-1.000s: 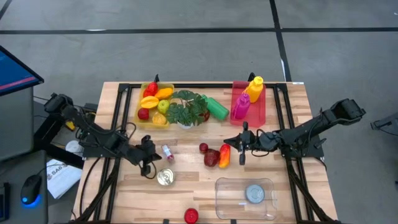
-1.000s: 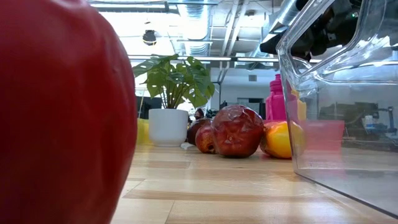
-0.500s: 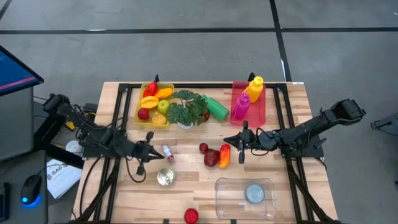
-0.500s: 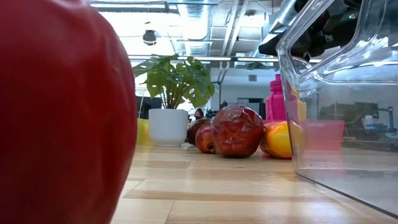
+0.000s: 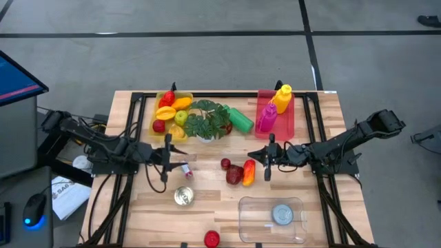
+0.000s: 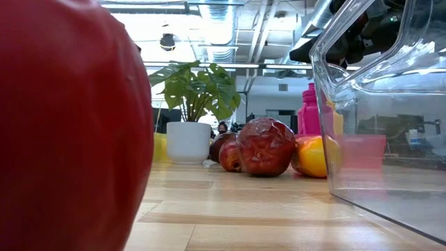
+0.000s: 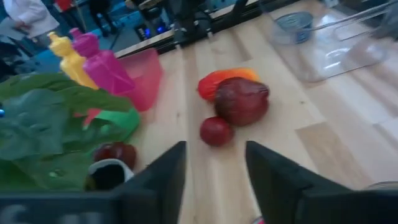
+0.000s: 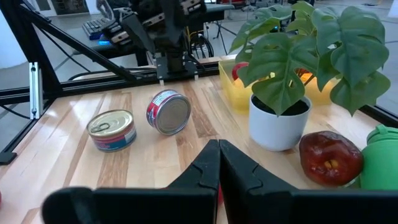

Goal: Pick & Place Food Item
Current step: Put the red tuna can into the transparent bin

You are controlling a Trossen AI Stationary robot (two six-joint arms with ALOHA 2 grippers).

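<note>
Item: my left end effector (image 5: pixel 166 147), fingers spread and empty above the tipped can (image 5: pixel 185 169) at the tabletop's (image 5: pixel 207 207) nine o'clock, apparently lining up on that can; right end effector (image 5: pixel 269 158) pressed together, idle beside the red fruit at centre.

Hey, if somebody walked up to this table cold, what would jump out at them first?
Probably the leafy potted plant at the back of the table, with the yellow tray of fruit to one side and the pink and yellow bottles to the other. Next, the cluster of red fruit mid-table between the left gripper and the shut right gripper, and the clear tub at the front.
</note>
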